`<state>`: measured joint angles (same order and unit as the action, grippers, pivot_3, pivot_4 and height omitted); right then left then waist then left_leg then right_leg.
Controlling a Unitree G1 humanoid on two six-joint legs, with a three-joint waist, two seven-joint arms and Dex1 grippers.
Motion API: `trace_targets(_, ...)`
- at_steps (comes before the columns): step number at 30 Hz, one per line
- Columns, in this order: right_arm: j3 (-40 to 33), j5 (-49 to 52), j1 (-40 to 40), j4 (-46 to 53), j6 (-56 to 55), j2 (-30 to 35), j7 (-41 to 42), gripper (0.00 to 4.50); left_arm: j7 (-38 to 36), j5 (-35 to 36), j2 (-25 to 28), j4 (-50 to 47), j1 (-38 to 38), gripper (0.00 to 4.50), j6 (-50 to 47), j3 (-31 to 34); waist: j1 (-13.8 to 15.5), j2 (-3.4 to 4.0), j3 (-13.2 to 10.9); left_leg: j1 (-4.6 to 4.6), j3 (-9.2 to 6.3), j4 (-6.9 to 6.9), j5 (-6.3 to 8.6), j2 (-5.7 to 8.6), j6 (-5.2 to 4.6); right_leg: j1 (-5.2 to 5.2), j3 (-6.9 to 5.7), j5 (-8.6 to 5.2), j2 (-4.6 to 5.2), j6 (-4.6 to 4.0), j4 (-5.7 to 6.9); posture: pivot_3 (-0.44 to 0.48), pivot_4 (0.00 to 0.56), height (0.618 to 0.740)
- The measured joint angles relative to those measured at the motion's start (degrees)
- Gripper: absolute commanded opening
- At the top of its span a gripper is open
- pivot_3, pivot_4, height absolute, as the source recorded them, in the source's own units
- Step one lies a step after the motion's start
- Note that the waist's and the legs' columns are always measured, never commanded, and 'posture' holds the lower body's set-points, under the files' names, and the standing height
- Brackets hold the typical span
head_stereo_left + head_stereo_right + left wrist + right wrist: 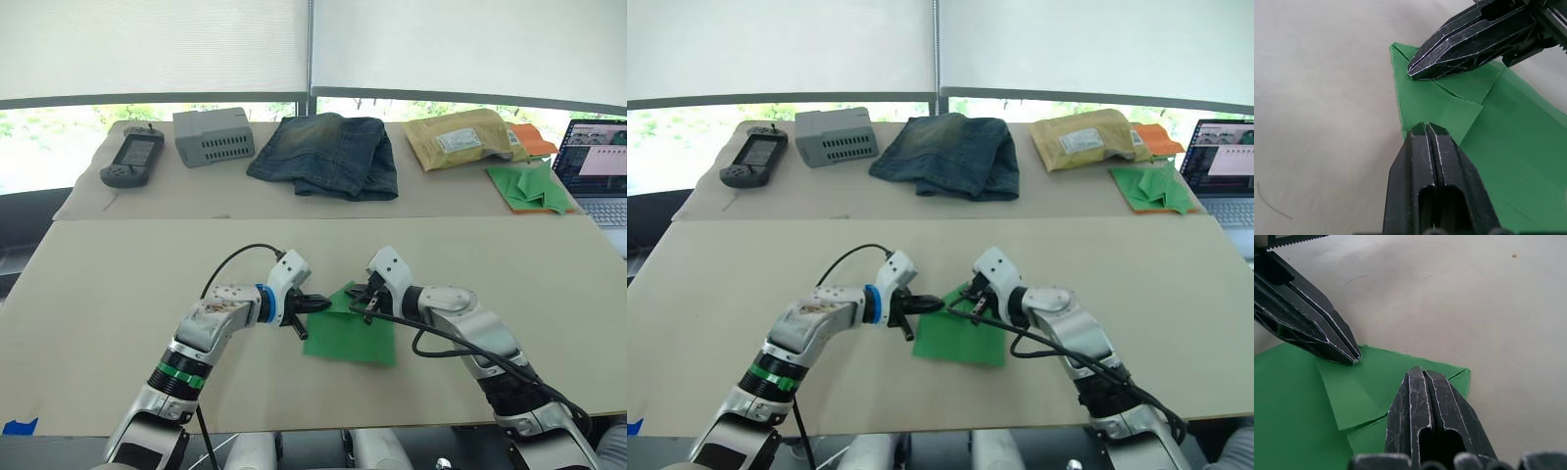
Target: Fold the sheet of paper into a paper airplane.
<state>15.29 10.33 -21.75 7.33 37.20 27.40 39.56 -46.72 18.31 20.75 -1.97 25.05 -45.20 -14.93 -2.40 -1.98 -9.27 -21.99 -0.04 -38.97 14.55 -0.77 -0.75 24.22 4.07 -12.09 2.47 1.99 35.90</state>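
Green sheet of paper [351,336] | folded corner under both closed jaws, seemingly touching.

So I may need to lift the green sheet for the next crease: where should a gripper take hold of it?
Probably the folded far corner of the sheet of paper, coming in low from the left. The small flap there stands slightly off the table, giving an edge to pinch; the rest lies flat. Left gripper and right gripper both rest shut on it.
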Motion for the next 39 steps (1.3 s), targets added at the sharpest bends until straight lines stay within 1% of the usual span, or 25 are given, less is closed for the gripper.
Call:
trace_targets(12, 0.6, -1.5, 0.4, -1.5, -4.4, -3.3, -0.8, 0.0, 1.0, 0.4, 0.3, -1.5, -1.3, 0.04, -0.2, 0.2, -0.1, 0.0, 0.0, -0.03, 0.0, 0.01, 0.0, -0.01, 0.0, 0.04, 0.01, 0.0, 0.0, 0.0, -0.01, 0.0, 0.15, 0.728)
trace_targets(18, 1.7, -3.0, 0.3, -1.9, -5.9, -3.4, -0.9, 0.0, 0.9, 0.4, 0.4, -1.6, -1.4, 0.04, -0.4, 0.2, -0.1, 0.0, 0.0, -0.01, 0.0, 0.01, 0.0, -0.01, 0.0, 0.03, 0.0, 0.0, -0.01, 0.0, 0.0, 0.0, 0.15, 0.728)
trace_targets(22, 1.7, -3.5, -1.4, -4.2, -6.1, -3.6, -1.5, 0.0, 0.9, 0.5, 0.4, -1.6, -1.4, 0.04, -0.5, 0.2, 0.0, 0.0, 0.0, 0.02, 0.0, 0.01, 0.0, -0.01, 0.0, 0.0, 0.0, 0.0, 0.0, 0.0, 0.0, 0.0, 0.15, 0.728)
trace_targets(27, 1.2, -4.1, -1.8, -4.9, -6.7, -2.6, -2.1, 0.0, 0.9, 0.9, 0.4, -1.8, -1.5, 0.04, -1.0, 0.1, 0.2, 0.0, 0.0, 0.0, 0.0, 0.0, 0.0, 0.01, 0.0, 0.0, 0.0, 0.0, 0.02, 0.0, -0.01, 0.0, 0.15, 0.728)
trace_targets(32, -1.0, -4.4, -0.9, -5.2, -7.2, -1.3, -2.1, 0.0, 0.9, 0.9, 0.5, -1.9, -1.5, 0.04, -1.0, 0.1, 0.3, 0.0, 0.0, 0.0, 0.01, 0.0, 0.0, 0.01, 0.0, -0.01, 0.0, 0.0, 0.02, 0.0, -0.01, 0.0, 0.15, 0.728)
trace_targets(39, -3.1, -4.6, 0.7, -6.1, -9.9, -1.8, -2.6, 0.0, 0.9, 0.9, 0.5, -1.7, -1.5, 0.04, -0.7, 0.0, 0.3, 0.0, 0.0, 0.01, 0.01, 0.0, 0.0, 0.02, 0.0, -0.01, 0.0, 0.0, 0.02, 0.0, -0.01, 0.0, 0.15, 0.728)
